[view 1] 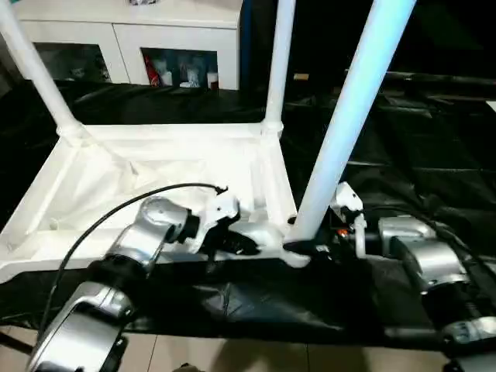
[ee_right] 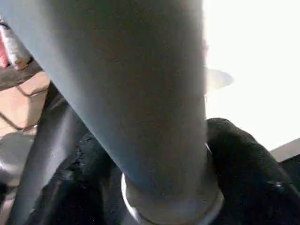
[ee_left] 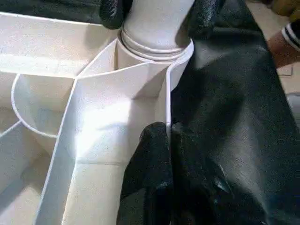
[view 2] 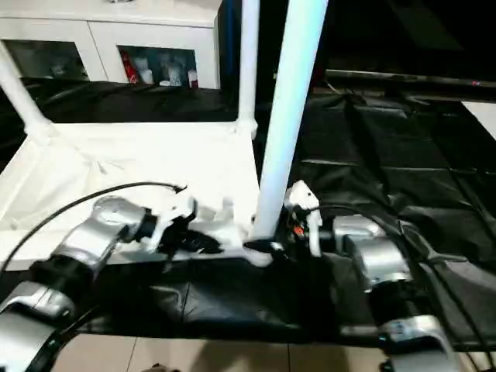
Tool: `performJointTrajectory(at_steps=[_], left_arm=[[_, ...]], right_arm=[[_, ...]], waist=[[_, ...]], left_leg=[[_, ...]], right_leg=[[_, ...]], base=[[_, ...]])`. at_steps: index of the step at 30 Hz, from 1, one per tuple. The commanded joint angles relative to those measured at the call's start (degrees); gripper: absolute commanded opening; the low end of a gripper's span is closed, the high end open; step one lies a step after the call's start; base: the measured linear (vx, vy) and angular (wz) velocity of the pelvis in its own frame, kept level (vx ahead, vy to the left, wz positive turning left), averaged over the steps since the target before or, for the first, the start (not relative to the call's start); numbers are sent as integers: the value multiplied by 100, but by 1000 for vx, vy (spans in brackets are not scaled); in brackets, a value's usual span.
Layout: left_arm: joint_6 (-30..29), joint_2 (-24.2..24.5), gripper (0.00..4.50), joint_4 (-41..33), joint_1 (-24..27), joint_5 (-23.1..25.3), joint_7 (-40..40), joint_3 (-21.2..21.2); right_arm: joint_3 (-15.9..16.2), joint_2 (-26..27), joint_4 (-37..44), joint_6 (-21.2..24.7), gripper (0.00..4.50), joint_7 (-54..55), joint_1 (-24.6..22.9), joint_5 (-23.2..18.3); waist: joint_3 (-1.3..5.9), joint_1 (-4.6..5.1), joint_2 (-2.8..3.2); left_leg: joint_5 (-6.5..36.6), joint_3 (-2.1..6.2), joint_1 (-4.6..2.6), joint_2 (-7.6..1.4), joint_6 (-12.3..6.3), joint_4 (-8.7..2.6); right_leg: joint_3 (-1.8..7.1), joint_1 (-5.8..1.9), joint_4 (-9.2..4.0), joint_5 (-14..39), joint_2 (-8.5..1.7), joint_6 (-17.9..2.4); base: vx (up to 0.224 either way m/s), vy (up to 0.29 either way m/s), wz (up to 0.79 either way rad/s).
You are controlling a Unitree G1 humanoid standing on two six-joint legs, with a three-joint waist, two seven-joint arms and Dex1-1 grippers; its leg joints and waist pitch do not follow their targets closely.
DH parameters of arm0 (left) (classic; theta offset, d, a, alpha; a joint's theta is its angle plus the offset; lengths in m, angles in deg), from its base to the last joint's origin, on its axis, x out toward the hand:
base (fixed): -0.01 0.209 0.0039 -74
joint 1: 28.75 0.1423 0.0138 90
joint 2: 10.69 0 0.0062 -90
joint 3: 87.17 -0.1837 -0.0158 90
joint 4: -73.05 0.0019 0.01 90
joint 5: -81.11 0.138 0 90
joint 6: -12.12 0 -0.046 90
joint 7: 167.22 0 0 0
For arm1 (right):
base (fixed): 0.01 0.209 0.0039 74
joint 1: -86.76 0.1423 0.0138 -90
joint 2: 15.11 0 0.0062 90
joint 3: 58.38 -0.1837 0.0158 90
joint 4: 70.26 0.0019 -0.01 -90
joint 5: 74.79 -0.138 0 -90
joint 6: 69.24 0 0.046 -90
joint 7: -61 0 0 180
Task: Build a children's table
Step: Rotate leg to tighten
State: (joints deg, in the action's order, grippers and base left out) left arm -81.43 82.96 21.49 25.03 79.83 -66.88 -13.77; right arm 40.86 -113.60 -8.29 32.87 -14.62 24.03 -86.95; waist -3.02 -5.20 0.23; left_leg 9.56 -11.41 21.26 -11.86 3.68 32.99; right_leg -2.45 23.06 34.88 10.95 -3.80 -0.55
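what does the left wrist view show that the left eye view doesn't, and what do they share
Left wrist view: the ribs of the tabletop underside running to the corner socket, and a person's striped sleeve at the edge.

Left eye view: two more upright legs, the far left leg and the far middle leg, the white cabinet, and both silver forearms.

Both: the near leg seated in its corner, the right gripper clasping its base, the left gripper on the rim, and the black sheet.

Left end effector (view 1: 232,242) closed, forearm angled inward; right end effector (view 1: 314,246) fingers spread, forearm level.
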Motion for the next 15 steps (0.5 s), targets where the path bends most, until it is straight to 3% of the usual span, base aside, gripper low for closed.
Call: performJointTrajectory(at_steps=[1,2,3,4,6,7,9,10,11,13,15], left_arm=[[-16,36,0,-241,19,-144,-98,13],[-22,40,0,-253,26,-151,-104,15],[-53,43,0,-293,47,-183,-115,25],[-53,43,0,-293,47,-183,-115,25],[-54,18,0,-298,51,-183,-55,38],[-32,-106,0,-200,6,-68,305,72],[-23,-151,0,-158,-14,-17,443,88],[-43,-244,0,-65,-66,54,732,138],[-102,-542,0,251,-262,215,1615,256],[-113,-655,0,376,-341,267,1930,284],[-150,-758,0,480,-409,294,2166,304]], right_arm=[[95,-52,97,75,268,-214,-63,-34],[103,-50,117,104,251,-232,-75,-44],[127,-25,194,221,251,-271,-129,-84],[127,-25,194,221,240,-271,-129,-84],[109,37,224,254,234,-209,-170,-114],[-126,409,115,338,228,425,-235,-192],[-206,541,53,355,223,681,-250,-196],[-247,700,-72,201,221,1092,-275,-86],[-282,1085,-430,-169,219,2224,-314,281],[-296,1226,-563,-266,216,2632,-320,400],[-318,1346,-665,-308,208,2946,-316,466]], waist=[[360,1,-41],[363,3,-43],[357,9,-99],[360,-4,-64],[357,1,-64],[355,0,-74],[335,27,-79],[335,27,-79],[311,72,-78],[307,101,-83],[310,136,-92]], left_leg=[[1238,61,-91,-170,-258,-331],[1215,63,-86,-172,-259,-329],[1202,57,-83,-172,-274,-331],[1177,62,-89,-176,-277,-330],[1183,61,-89,-175,-274,-329],[1191,59,-83,-172,-271,-329],[1362,75,-95,-164,-158,-353],[1362,75,-95,-164,-158,-353],[1505,77,-104,-148,-53,-360],[1688,115,-138,-133,98,-379],[1731,128,-119,-137,109,-398]], right_leg=[[210,-265,-420,1010,-383,-1338],[210,-267,-416,994,-384,-1337],[208,-270,-420,1002,-378,-1330],[208,-259,-415,1053,-386,-1307],[209,-257,-417,1061,-383,-1309],[213,-253,-416,1097,-389,-1292],[211,-233,-458,1471,-398,-1190],[211,-233,-458,1471,-398,-1190],[224,-192,-508,1875,-408,-1063],[211,-189,-554,2367,-419,-910],[211,-201,-561,2410,-413,-826]], base=[[0,0,0],[0,0,0],[0,0,0],[0,0,0],[0,0,0],[0,0,0],[0,0,0],[0,0,0],[0,0,0],[0,0,0],[0,0,0]])
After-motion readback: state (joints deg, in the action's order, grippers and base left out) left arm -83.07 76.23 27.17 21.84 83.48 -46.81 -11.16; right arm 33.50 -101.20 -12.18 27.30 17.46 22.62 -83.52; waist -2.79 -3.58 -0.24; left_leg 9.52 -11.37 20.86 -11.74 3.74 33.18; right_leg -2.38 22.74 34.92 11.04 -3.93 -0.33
